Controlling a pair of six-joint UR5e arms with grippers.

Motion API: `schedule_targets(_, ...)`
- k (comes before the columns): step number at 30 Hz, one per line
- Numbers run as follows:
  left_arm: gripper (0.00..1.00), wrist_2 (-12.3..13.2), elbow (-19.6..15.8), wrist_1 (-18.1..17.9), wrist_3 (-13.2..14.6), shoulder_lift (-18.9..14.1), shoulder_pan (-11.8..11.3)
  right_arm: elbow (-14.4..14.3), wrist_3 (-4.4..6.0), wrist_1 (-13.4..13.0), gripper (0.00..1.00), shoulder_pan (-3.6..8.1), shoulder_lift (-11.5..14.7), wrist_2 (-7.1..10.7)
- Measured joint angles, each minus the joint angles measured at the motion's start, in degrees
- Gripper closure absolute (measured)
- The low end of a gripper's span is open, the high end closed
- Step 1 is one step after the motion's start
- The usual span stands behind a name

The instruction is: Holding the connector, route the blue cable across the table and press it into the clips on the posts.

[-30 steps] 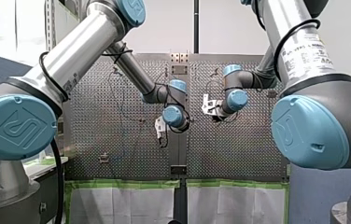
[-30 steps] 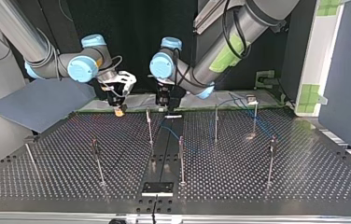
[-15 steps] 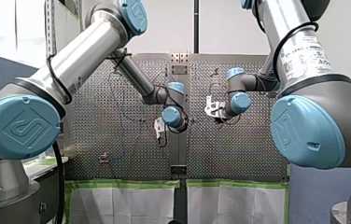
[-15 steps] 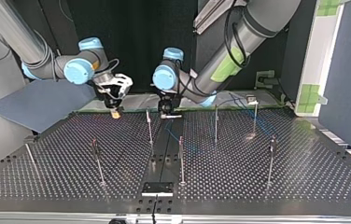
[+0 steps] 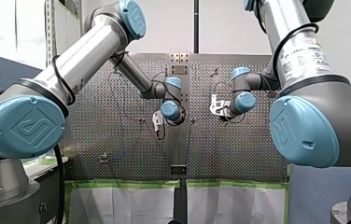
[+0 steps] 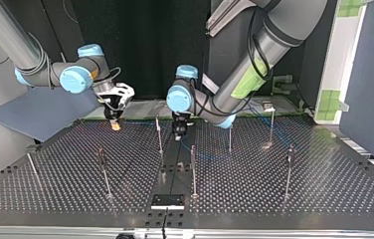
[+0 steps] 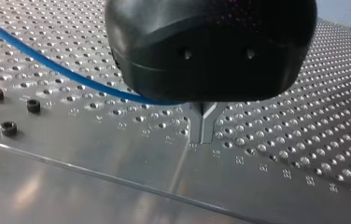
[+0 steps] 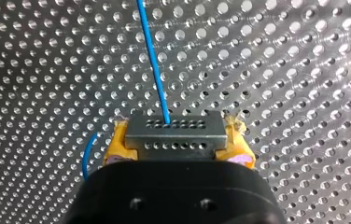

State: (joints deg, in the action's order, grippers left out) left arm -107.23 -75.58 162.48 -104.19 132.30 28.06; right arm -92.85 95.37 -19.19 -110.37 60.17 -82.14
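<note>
Now my right gripper's [image 8: 177,140] fingers [image 8: 114,145] clamp the connector [image 8: 176,126], blue cable [image 8: 152,60] trailing over the desk [image 8: 281,70]. My left gripper's [image 7: 203,136] fingers [image 7: 196,125] are closed beside it.

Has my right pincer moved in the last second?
Yes. In the top view, my right pincer has shifted toward the view's left, away from the thin post beside it, so the gap between them has widened.
</note>
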Motion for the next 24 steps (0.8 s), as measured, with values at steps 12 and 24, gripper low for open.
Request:
schedule_targets(12, 0.00, -1.4, 0.3, 4.1, 1.3, 0.0, 0.7, 0.1, 0.01, 0.1, 1.00, 0.26, 0.0, 0.12)
schedule_targets(24, 0.00, -2.6, 0.2, 10.8, 3.0, -1.1, 2.6, 0.1, 0.01, 0.3, 1.00, 0.43, 0.0, 0.45)
